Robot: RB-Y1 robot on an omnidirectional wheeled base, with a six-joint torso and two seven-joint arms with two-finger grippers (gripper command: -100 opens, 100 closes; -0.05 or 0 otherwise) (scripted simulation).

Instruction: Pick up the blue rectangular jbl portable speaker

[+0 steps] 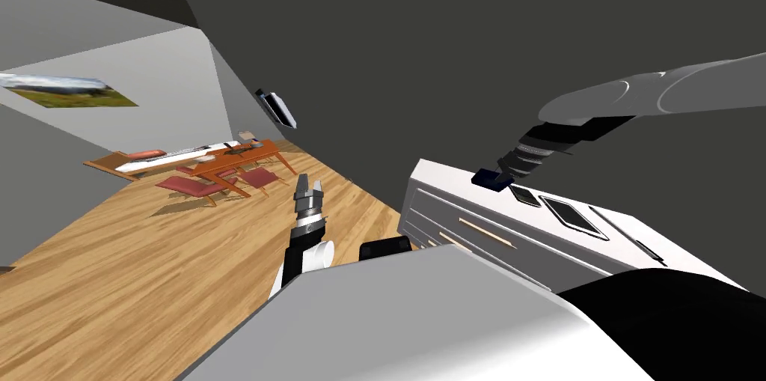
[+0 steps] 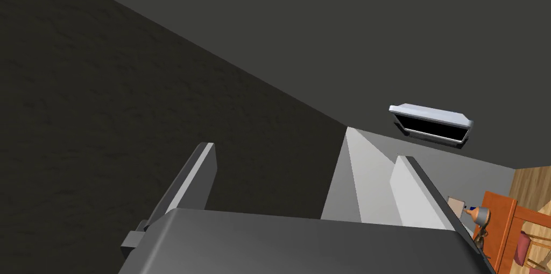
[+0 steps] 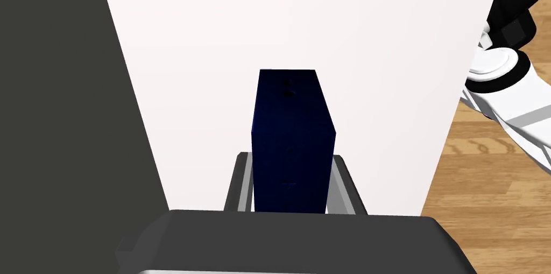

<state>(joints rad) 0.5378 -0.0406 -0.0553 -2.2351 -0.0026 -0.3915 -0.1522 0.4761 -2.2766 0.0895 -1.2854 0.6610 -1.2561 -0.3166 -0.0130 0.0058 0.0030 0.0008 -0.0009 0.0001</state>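
Note:
The dark blue box-shaped speaker (image 3: 291,125) stands on end at the far corner of a white cabinet top (image 3: 387,71). My right gripper (image 3: 291,155) is shut on it, one grey finger (image 3: 243,179) pressed to each side of its lower half. Whether it rests on the top or hangs just above it I cannot tell. In the head view the speaker (image 1: 492,180) is a small dark block under my right gripper (image 1: 503,173), which comes down from the upper right. My left gripper (image 1: 309,187) hangs open over the wood floor, apart from the cabinet; its fingers (image 2: 200,171) hold nothing.
The white cabinet (image 1: 479,238) has drawers with pale handles. Flat dark slabs (image 1: 573,216) and a thin dark stick (image 1: 637,240) lie on its top beyond the speaker. An orange table with red chairs (image 1: 228,167) stands far across the wood floor (image 1: 135,272). A dark wall rises behind the cabinet.

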